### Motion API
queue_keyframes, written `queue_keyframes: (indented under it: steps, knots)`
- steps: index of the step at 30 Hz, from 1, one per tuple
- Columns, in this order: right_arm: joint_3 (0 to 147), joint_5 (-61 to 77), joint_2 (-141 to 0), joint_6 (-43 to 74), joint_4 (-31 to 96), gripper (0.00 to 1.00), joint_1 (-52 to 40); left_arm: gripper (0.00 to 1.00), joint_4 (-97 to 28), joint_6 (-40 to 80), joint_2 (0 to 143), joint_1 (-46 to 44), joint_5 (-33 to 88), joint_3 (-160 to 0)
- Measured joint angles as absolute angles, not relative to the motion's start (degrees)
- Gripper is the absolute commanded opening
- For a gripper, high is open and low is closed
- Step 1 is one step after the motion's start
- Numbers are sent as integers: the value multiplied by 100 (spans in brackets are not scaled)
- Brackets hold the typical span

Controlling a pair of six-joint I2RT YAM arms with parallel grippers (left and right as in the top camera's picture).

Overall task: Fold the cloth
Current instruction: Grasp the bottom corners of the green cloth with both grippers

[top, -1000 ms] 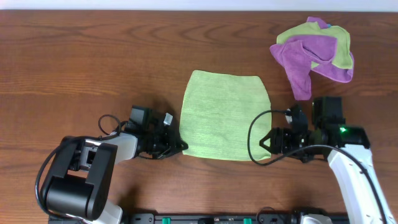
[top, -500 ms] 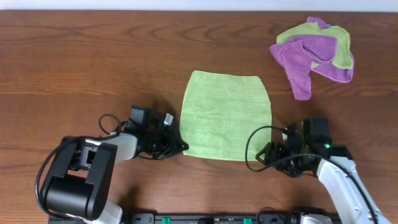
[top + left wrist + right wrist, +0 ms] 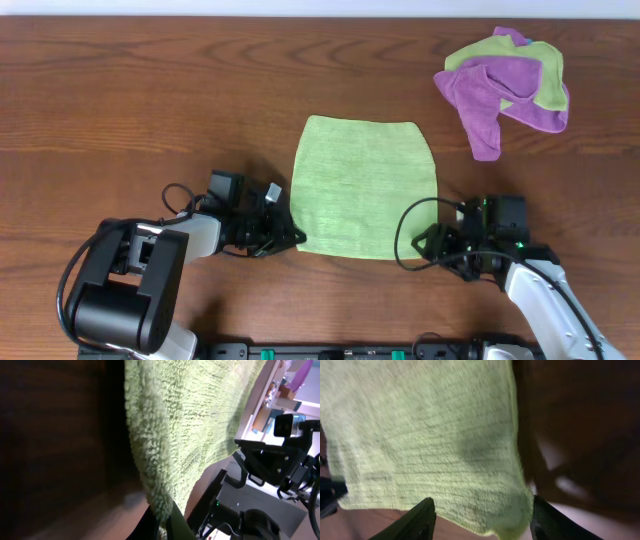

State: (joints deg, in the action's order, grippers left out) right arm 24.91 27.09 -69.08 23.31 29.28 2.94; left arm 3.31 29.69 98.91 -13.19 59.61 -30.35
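Green cloth (image 3: 365,187) flat, left gripper (image 3: 296,238) pinching corner

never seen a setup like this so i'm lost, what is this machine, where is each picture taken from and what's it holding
This is a robot with two arms at a wooden table, each ending in a two-finger gripper. The wide picture looks straight down; the other two come from cameras on the left and right wrists, so they see the green cloth close up. It lies flat in the middle; a heap of purple and green cloths sits at the far right. The left gripper seems pinched shut on the cloth's near left corner. The right gripper is open, fingers either side of the near right corner, holding nothing.
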Motion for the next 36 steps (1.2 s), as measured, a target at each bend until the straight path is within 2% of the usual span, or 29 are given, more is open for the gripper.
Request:
queue_keyframes:
  steps: [10,17,19,23,24,31,36]
  knots:
    - [2491,2604,-7026,2482,2770,58,294,6,329,2956,9891,-1319,6005,-3035]
    - [2512,2681,-7382,2521,2475,50,294,6,329,2954,9891,-1319,6034,-3035]
    - [2541,2727,-7498,2532,2408,38,294,6,327,2954,9891,-1319,6073,-3035]
    - [2543,2757,-7730,2541,2187,5,316,6,329,2954,9891,-1319,6139,-3035]
    - [2539,2716,-7762,2528,2134,1,327,6,329,2954,9891,-1319,6152,-3035]
    - [2502,2775,-7839,2565,1573,1,327,6,307,2899,9891,-1210,6342,-3035]
    - [2552,2877,-7839,2567,1540,1,327,6,-211,2596,9845,-755,6532,-3033]
